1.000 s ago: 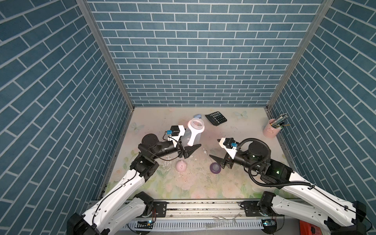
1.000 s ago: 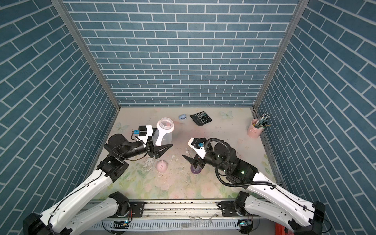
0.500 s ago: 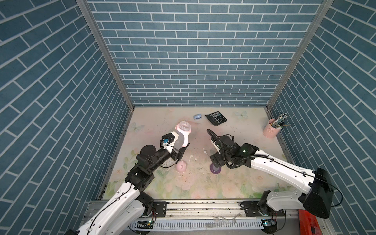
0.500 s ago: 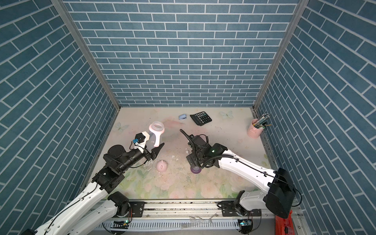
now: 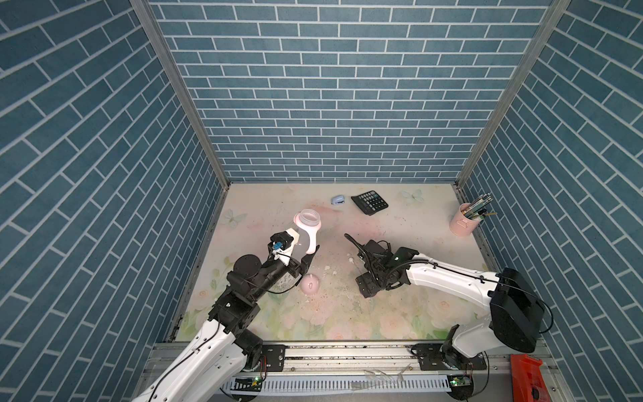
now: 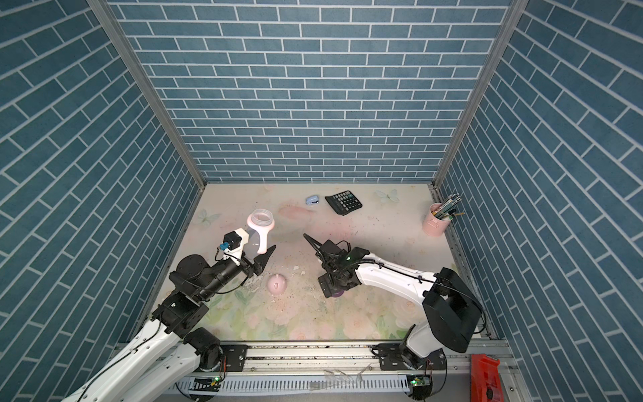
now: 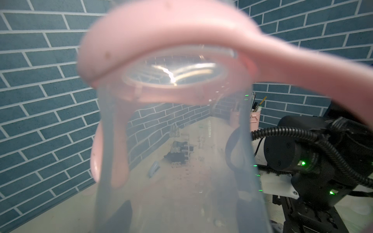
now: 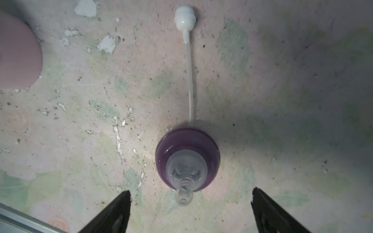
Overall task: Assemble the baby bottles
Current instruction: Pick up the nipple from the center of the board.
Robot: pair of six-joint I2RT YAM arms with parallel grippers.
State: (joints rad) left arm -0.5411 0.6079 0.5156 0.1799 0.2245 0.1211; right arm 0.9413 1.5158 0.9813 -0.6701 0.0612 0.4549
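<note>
The clear bottle body (image 5: 302,240) with the pink ring (image 5: 307,220) and curved handles on its neck hangs tilted above the left of the table. My left gripper (image 5: 303,250) is shut on it. It fills the left wrist view as bottle body (image 7: 177,161) and pink ring (image 7: 161,40). The purple collar (image 8: 187,143) with its clear teat (image 8: 186,171) stands on the table, a thin straw (image 8: 190,80) trailing from it. My right gripper (image 8: 190,192) hovers over it, open, one finger either side of the teat tip, touching nothing. The pink dome cap (image 5: 310,283) lies between the arms.
A black calculator (image 5: 369,202) and a small blue stapler (image 5: 338,199) lie at the back. At the right wall stands a pink cup of pens (image 5: 466,219). The straw's white weight (image 5: 351,259) rests by the right gripper (image 5: 363,275). Brick walls enclose three sides.
The left arm carried the bottle body leftward. The right arm swung its gripper round to point down over the purple collar, jaws spread wider.
</note>
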